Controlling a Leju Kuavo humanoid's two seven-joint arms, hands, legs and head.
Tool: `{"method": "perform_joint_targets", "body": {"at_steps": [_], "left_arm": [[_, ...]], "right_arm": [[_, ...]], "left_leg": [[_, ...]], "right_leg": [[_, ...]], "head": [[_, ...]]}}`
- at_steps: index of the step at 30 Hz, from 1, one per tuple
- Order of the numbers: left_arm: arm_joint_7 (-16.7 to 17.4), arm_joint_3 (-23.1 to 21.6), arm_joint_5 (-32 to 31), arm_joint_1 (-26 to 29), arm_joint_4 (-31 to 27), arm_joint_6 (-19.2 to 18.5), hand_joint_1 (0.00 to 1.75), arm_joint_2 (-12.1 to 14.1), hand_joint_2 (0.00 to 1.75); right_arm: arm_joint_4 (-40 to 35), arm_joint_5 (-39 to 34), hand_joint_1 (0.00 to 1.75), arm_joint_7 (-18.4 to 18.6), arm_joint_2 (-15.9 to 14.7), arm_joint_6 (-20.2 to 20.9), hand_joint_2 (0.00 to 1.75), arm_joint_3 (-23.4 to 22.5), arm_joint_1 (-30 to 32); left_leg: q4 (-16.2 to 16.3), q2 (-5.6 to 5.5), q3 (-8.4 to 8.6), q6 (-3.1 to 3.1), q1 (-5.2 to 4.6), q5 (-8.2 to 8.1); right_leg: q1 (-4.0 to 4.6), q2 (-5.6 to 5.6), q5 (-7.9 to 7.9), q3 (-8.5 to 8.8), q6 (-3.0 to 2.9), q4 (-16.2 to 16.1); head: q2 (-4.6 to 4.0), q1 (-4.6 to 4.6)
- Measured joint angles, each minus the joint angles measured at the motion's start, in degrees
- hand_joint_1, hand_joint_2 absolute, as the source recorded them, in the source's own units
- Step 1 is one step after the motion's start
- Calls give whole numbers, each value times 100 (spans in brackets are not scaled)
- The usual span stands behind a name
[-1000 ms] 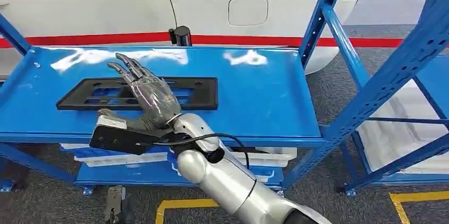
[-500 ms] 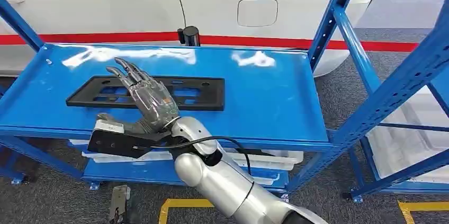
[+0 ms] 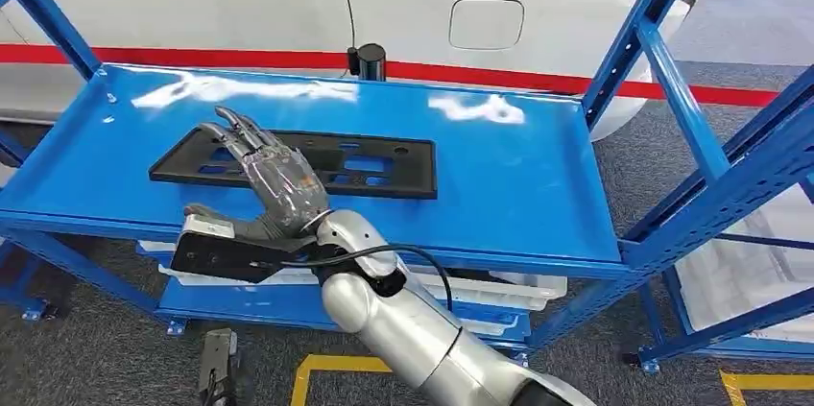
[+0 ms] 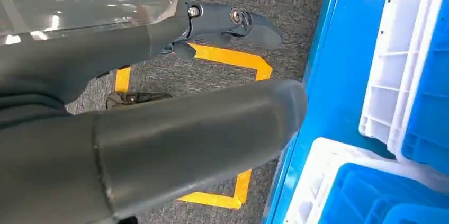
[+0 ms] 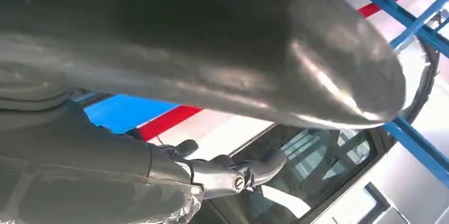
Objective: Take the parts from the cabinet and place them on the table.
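Fingers of the right hand (image 3: 274, 180) spread (grasping nothing) hide part of the black part (image 3: 384, 161).

No text, label, brand or number can be read in any view. The only markings are a plain red stripe (image 3: 538, 80) along the white vehicle body and unlettered yellow floor lines (image 3: 331, 368).

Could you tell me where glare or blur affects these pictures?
Head view: white glare streaks on the blue shelf behind the black part; otherwise sharp. Right wrist view: the thumb looms close, soft and shiny. Left wrist view: thumb likewise soft, crates crisp.
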Motion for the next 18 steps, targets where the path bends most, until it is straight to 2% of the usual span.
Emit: {"method": "perform_joint_targets", "body": {"at_steps": [3,4,7,10,18], "left_arm": [[18,0,0,-4,-7,0,0,0,0],[31,0,0,-8,-7,0,0,0,0],[116,-37,-26,-35,-7,24,0,0,0],[227,-72,-31,-88,-7,15,0,-4,0],[372,-85,88,-183,-7,-24,0,-83,0]], "right_arm": [[24,31,0,31,0,-20,0,0,-9],[46,96,0,81,0,-57,175,4,-28],[144,262,0,184,0,-140,175,26,-135],[262,367,0,225,0,-48,175,107,-252],[494,306,0,359,0,59,175,527,-513]], "left_leg": [[0,5,1,1,3,1],[0,5,1,1,5,1],[-1,6,3,7,10,7],[-1,7,4,6,20,9],[-1,10,4,4,30,11]], "right_leg": [[6,1,-1,-4,23,2],[7,2,2,-6,55,4],[10,2,-5,-10,67,15],[24,3,-5,-14,66,27],[36,3,-6,-16,64,34]], "head": [[0,0],[0,0],[0,0],[0,0],[0,0]]}}
